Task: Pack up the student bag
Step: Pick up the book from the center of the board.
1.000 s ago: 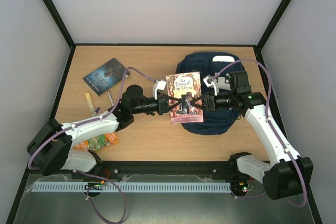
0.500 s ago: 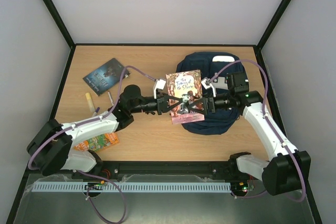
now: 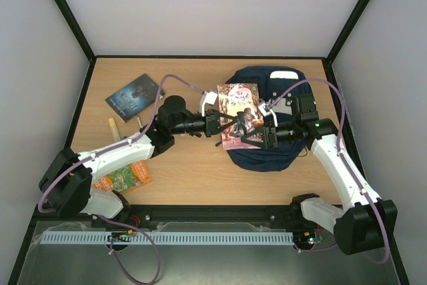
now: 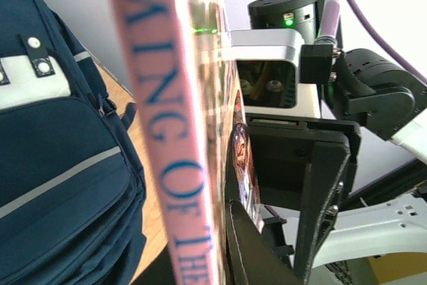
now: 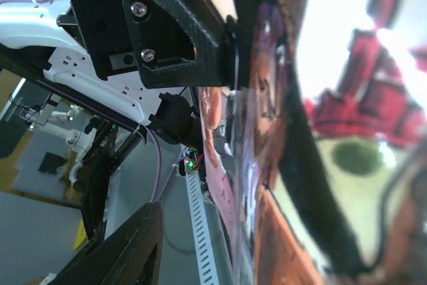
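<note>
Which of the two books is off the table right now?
The pink-covered book, held between the left gripper and right gripper above the student bag. The dark blue book lies flat at far left.

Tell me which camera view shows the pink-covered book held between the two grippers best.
The top external view: the whole cover of the book shows, held above the student bag between the left gripper and right gripper. The left wrist view shows only its pink spine edge-on; the right wrist view shows a blurred close-up of the cover art.
</note>
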You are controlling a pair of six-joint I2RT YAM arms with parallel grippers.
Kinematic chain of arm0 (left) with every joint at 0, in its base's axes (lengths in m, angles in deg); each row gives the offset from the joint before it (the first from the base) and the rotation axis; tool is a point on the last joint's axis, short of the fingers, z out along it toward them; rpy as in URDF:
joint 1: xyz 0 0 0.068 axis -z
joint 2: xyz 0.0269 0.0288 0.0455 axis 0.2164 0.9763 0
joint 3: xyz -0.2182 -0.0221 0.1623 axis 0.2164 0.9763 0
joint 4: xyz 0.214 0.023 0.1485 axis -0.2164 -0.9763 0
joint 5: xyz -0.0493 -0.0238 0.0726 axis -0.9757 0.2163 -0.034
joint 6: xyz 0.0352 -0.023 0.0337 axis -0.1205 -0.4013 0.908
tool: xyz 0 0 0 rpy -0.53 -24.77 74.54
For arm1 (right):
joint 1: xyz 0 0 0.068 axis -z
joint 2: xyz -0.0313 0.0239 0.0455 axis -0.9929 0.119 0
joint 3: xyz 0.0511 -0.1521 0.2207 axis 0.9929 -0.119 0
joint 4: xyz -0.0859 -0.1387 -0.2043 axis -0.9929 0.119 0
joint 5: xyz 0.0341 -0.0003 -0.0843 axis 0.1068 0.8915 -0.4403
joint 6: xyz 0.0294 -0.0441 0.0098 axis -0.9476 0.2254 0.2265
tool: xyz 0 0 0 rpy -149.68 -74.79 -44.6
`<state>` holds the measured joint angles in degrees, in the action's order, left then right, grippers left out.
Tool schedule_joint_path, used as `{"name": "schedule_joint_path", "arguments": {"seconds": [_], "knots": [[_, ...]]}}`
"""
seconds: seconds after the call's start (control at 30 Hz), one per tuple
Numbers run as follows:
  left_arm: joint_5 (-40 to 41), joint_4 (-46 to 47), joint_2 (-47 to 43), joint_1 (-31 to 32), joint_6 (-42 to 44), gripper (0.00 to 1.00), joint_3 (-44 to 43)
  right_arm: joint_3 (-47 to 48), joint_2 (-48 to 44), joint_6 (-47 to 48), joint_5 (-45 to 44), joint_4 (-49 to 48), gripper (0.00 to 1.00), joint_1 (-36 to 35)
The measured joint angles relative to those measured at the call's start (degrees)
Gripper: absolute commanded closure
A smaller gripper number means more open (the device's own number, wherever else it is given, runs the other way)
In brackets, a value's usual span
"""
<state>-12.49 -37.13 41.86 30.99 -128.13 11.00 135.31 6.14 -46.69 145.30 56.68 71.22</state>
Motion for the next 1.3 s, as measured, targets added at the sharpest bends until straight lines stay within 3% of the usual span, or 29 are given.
{"name": "schedule_joint_path", "arguments": {"seconds": [0.37, 0.53, 0.7, 1.0, 1.1, 1.2, 1.3], "knots": [[6.25, -8.5, -2.99, 0.48, 6.19, 0.98, -0.76, 0.0, -0.98, -4.96, -3.58, -1.77, 0.35, 0.17], [9.99, -11.19, -4.07, 0.0, 7.41, 0.98, -0.26, 0.61, -0.87, -6.29, -1.38, -2.14, 0.48, 1.42], [11.74, -12.28, -4.07, -0.07, 7.56, 0.98, -0.2, 1.31, -0.04, -6.25, 0.35, -1.66, 0.52, 1.88], [11.5, -11.8, -4.09, -0.2, 7.54, 0.98, -0.13, 1.53, 1.27, -7.15, -1.42, -1.55, 0.71, 2.16], [11.3, -11.5, -4.09, -0.33, 7.58, 0.98, 0.22, 1.57, 1.81, -7.82, -2.45, -1.68, 0.8, 2.16], [11.3, -11.41, -4.09, -0.33, 7.74, 0.98, 0.35, 1.57, 2.1, -8.28, -3.54, -1.84, 0.96, 2.16], [11.37, -11.08, -4.09, -0.35, 8.0, 0.97, 0.42, 1.6, 2.14, -9.11, -5.38, -1.97, 0.99, 2.16]]}}
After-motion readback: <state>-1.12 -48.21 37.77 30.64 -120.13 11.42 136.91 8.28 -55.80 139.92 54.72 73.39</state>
